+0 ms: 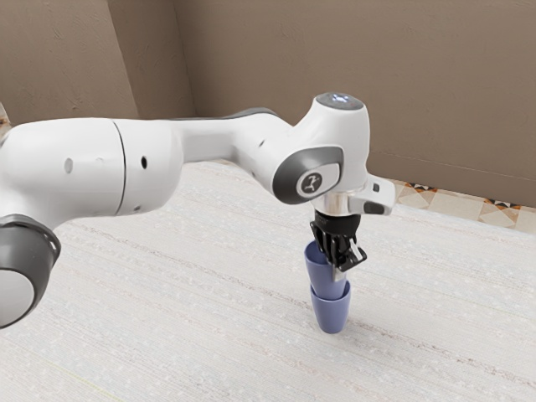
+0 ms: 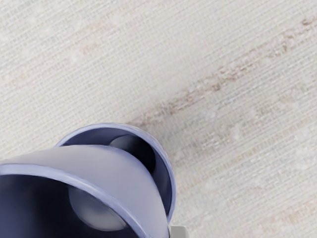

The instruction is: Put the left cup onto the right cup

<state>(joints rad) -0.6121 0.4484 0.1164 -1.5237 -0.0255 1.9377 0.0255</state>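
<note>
Two blue cups stand stacked on the pale table. The upper cup (image 1: 321, 266) sits nested in the mouth of the lower cup (image 1: 332, 314), leaning slightly. My black gripper (image 1: 339, 265) comes straight down on the upper cup's rim on the side toward the exterior view's right, its fingers shut on the cup's wall. In the wrist view the upper cup (image 2: 74, 173) lies large just under my hand, with the lower cup's rim (image 2: 166, 171) showing around it.
The woven, cream-coloured tabletop (image 1: 209, 318) stretches around the stack on all sides. Behind the table are a brown wall (image 1: 435, 75) and a strip of tiled floor (image 1: 469, 205).
</note>
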